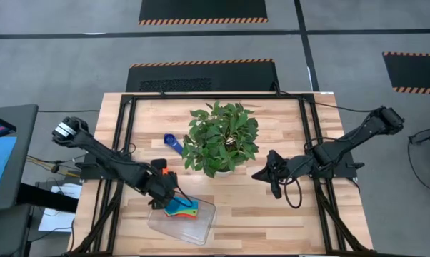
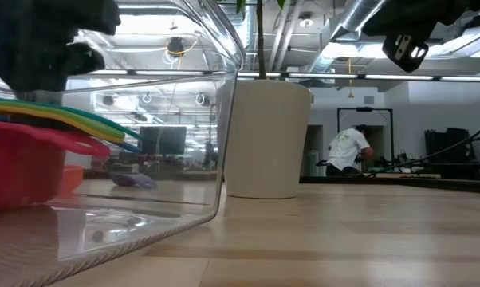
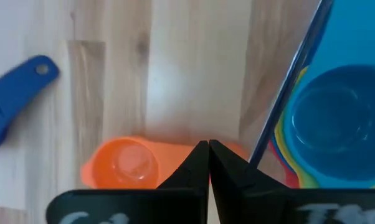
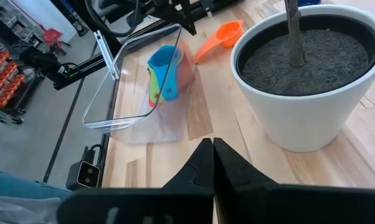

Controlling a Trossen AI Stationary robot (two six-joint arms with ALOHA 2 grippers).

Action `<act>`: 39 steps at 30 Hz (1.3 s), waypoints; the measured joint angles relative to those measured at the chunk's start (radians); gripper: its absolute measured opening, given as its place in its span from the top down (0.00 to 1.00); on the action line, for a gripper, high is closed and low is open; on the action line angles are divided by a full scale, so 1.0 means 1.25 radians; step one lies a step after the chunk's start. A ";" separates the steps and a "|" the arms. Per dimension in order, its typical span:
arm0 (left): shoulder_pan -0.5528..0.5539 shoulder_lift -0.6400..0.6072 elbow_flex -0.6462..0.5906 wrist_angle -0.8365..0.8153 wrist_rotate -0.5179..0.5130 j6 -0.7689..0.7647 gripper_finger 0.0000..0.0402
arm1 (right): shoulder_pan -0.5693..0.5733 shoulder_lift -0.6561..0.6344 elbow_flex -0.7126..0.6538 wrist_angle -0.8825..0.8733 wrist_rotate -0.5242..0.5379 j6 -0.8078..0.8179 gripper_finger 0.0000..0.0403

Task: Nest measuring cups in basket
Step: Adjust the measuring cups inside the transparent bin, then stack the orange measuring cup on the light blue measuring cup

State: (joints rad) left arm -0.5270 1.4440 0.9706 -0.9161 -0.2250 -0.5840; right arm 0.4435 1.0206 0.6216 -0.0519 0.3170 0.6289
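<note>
Left gripper (image 1: 165,187): fingers pressed together, holding nothing, above the orange cup (image 3: 122,165) at the basket's far left corner.
Right gripper (image 1: 273,183): fingers pressed together, empty, right of the potted plant (image 1: 221,137).
Basket (image 1: 205,227): near left, holding a nested stack of cups (image 1: 182,208).
Dark blue cup (image 1: 173,143): on the table, left of the plant.

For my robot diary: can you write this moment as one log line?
left gripper: shut, over orange cup beside basket | stacked cups: in basket | dark blue cup: on table | right gripper: shut, waiting near plant pot
</note>
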 joint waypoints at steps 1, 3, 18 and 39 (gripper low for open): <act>-0.001 0.001 0.000 0.001 0.011 -0.002 1.00 | 0.000 0.000 0.000 0.000 0.000 0.000 0.98; -0.003 0.001 0.000 0.001 0.036 -0.013 1.00 | 0.000 0.000 0.000 0.000 0.000 0.000 0.98; -0.051 0.001 0.031 0.014 0.120 -0.086 1.00 | 0.000 0.000 0.000 -0.047 -0.004 0.005 0.98; 0.028 -0.148 0.308 -0.378 -0.298 -0.146 1.00 | 0.001 0.000 0.001 -0.029 -0.004 0.014 0.97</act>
State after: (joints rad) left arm -0.4925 1.2592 1.3551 -1.3883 -0.5971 -0.7663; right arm 0.4442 1.0210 0.6224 -0.0875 0.3119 0.6468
